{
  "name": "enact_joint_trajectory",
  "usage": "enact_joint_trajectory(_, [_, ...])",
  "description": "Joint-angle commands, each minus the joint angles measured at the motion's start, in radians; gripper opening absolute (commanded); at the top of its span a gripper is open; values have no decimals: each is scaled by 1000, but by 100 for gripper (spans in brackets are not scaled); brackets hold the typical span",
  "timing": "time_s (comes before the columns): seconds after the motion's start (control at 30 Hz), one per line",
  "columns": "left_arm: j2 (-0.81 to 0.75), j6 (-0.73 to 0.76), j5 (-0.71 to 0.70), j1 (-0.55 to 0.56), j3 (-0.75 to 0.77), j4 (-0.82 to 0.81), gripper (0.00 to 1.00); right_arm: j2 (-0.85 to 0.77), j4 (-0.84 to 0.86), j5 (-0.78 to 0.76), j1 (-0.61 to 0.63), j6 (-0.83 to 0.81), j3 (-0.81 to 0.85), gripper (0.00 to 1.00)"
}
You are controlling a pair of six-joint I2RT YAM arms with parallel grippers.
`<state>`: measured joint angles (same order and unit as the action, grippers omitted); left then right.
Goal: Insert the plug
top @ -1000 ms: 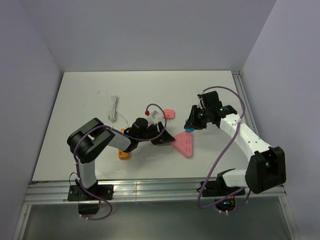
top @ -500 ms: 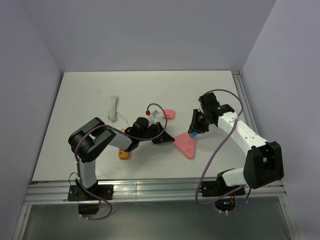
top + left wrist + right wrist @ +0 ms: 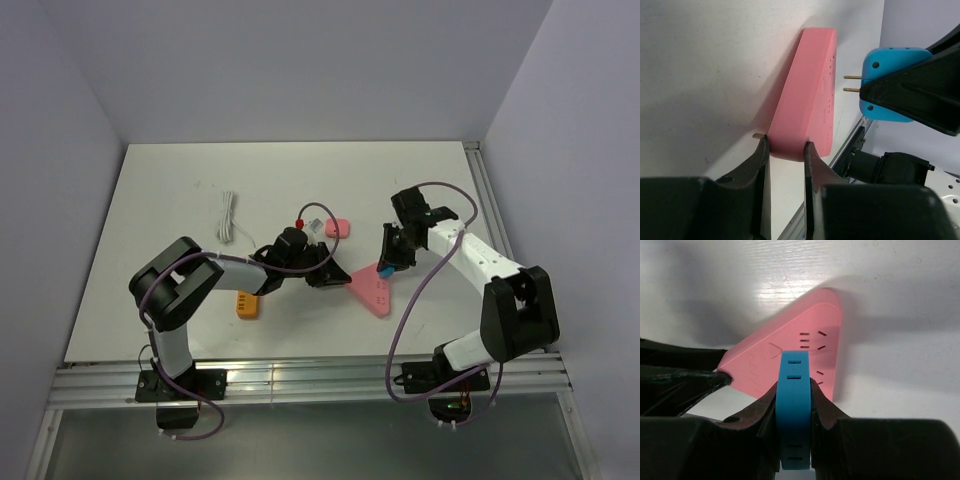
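— What do we have carrying everything here?

— A matte white table (image 3: 150, 220), with a metal rail (image 3: 320, 378) along its near edge.

— And what do we see lying on it?

— Toward the left rear, a white cable (image 3: 228, 218) folded into a loose bundle. Near the middle we find a small pink plug (image 3: 339, 227), and just beside it a white piece (image 3: 314, 227) too small for us to name. Closer to us sits a small orange block (image 3: 246, 304). Right of centre, the pink triangular socket block (image 3: 370, 290) lies flat, slotted face up, well apart from the cable.
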<state>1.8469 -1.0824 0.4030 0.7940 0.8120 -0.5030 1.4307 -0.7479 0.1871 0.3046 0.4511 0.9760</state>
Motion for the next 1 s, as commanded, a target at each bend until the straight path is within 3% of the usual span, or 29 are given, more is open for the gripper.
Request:
enact_joint_trajectory(0.0, [-41,49,-90,2,1,130,0,17,2,-47,5,-12,49,0])
enact_joint_trajectory(0.43, [-11,32,-75,13,-66,8,0,66,25,-14,5,-12,70,0])
enact_joint_trajectory(0.97, [-12,30,-73,13,-77,-6,0,100,33,0,7,-22,92,0])
